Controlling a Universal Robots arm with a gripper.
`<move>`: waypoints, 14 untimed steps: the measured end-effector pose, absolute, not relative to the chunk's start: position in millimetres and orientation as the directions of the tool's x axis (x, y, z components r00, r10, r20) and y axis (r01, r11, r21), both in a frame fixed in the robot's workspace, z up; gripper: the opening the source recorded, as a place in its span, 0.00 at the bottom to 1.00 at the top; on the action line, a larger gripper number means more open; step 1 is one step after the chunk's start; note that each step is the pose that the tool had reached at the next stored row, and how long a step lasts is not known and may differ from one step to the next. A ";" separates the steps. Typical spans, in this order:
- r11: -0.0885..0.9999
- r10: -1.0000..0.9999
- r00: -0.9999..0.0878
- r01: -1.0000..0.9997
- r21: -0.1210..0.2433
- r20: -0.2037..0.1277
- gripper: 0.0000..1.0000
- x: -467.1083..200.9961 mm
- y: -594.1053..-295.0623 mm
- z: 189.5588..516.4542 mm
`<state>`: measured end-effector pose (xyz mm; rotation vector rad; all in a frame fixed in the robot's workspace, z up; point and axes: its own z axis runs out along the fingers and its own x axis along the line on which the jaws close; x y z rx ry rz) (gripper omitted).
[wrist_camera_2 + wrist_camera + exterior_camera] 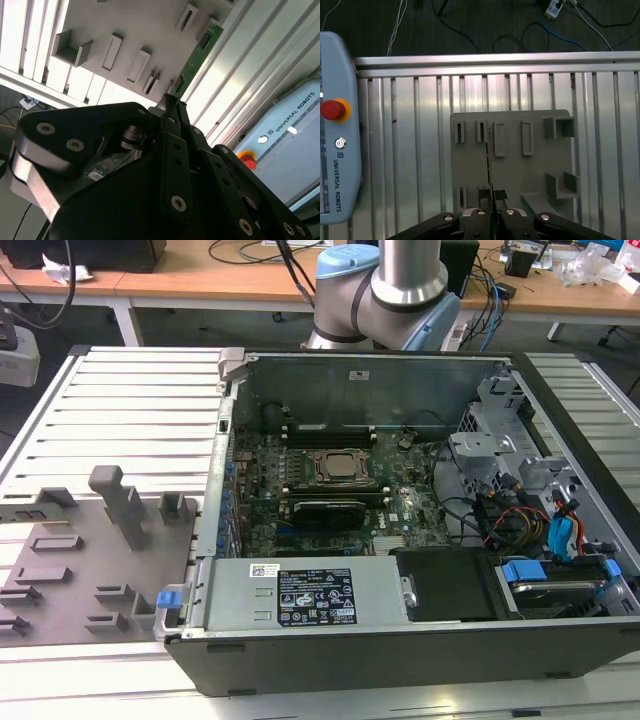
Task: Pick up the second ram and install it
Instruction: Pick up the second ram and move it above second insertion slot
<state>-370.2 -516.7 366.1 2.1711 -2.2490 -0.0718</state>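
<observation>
Gripping the ram stick [197, 55]: the gripper [172, 102] is clamped near the middle of the green board, with a finger against each flat face. In the first wrist view the stick shows edge-on as a thin dark line running out from the fingertips [506, 196].

The stick reaches out over the grey tray [535, 170], beside a row of its slot blocks. Cannot tell whether either end touches the tray.

The tray lies on the slatted metal table [410, 150], with a pale control pendant [337, 160] near it.

In the exterior view the tray sits to the exterior view's left of the open computer case [400, 665]. The motherboard [405, 502] inside carries the processor socket [340, 466] near its middle. The arm [405, 285] stands behind the case.
</observation>
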 end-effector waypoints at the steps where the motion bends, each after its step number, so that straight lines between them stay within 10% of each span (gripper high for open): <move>1: 0.035 -0.999 -0.036 -0.998 0.043 -0.021 0.13 -370.2 -516.7 366.7; 14: 0.035 -0.999 -0.036 -0.998 0.043 -0.021 0.13 -370.2 -516.7 379.7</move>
